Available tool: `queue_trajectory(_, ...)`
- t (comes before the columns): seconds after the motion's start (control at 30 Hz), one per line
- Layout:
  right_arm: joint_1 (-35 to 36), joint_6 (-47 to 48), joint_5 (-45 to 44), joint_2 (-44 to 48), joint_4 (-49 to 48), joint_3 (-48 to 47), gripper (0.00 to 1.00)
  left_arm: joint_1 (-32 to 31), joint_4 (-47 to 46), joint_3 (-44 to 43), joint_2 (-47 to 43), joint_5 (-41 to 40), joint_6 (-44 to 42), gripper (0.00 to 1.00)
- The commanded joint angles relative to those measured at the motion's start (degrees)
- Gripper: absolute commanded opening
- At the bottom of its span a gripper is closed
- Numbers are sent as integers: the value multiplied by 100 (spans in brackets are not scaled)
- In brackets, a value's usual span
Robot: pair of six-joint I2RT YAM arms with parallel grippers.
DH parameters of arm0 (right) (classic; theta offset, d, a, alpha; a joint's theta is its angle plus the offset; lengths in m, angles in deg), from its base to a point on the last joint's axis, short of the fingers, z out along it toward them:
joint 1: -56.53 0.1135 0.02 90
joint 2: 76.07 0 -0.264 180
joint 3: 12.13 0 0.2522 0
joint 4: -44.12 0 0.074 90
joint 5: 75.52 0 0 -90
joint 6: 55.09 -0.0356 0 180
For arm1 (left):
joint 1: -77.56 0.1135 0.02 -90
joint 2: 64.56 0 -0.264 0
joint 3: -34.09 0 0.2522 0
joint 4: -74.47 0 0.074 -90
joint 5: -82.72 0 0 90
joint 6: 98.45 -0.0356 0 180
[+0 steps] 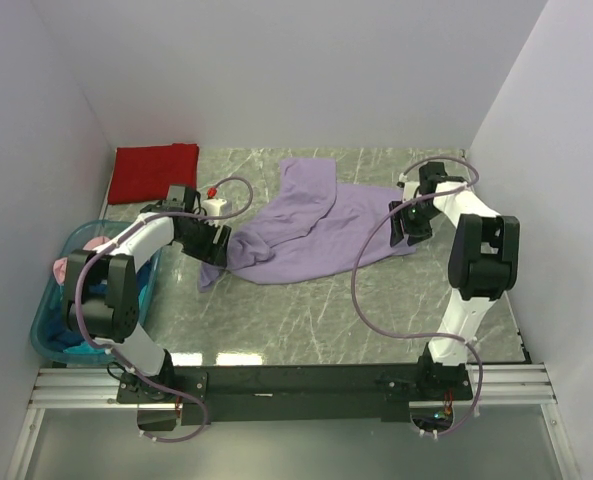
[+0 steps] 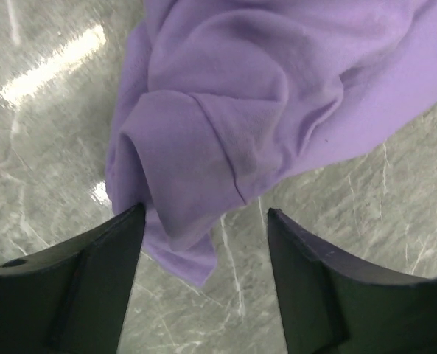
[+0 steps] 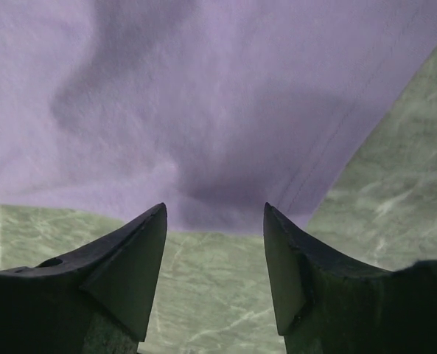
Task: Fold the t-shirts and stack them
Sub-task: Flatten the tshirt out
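The left hand (image 2: 203, 225) is spread wide, the sleeve end of the light purple t-shirt (image 2: 262, 96) lying between its fingers; the right hand (image 3: 214, 217) stands open just short of the opposite edge; the shirt sprawls crumpled mid-counter (image 1: 376, 310).

The jaws stand spread, with green marbled counter (image 3: 218, 295) showing between them. The light purple t-shirt (image 3: 203, 96) spreads ahead, its edge level with their tips. A stitched hem slants off beyond the right jaw.

No readable text, labels, brands, numbers or signs in any view.
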Motion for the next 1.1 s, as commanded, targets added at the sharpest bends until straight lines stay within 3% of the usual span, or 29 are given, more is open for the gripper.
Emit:
queue_trajectory(0.0, 12, 288, -221, 546, 54, 217, 63, 25, 239, -156, -342, 107, -157, 74)
queue_trajectory(0.13, -5, 551, -318, 1213, 107, 604, 76, 69, 494, -51, -457, -25, -298, 88)
queue_trajectory(0.27, -5, 658, -370, 1443, 89, 885, 81, 140, 564, 195, -598, -130, -412, 94)
queue_trajectory(0.6, 39, 622, -326, 636, -262, 684, 82, 140, 372, 529, -247, -315, -368, 96)
queue_trajectory(0.77, 188, 640, -519, 433, -438, 719, 81, 35, 91, 547, 52, -482, -228, 93)
queue_trajectory(0.87, 232, 570, -634, 389, -517, 710, 69, -27, 29, 538, 184, -552, -201, 83)
queue_trajectory(0.9, 241, 561, -660, 397, -535, 710, 57, -27, 37, 530, 210, -526, -193, 73)
queue_trajectory(0.97, 232, 561, -713, 459, -579, 771, 45, -36, 134, 512, 219, -430, -245, 58)
queue_trajectory(1.0, 232, 587, -739, 616, -614, 815, 31, -36, 299, 495, 202, -316, -297, 39)
queue_trajectory(1.07, 223, 631, -757, 818, -605, 947, 8, -19, 590, 477, 44, -96, -429, 20)
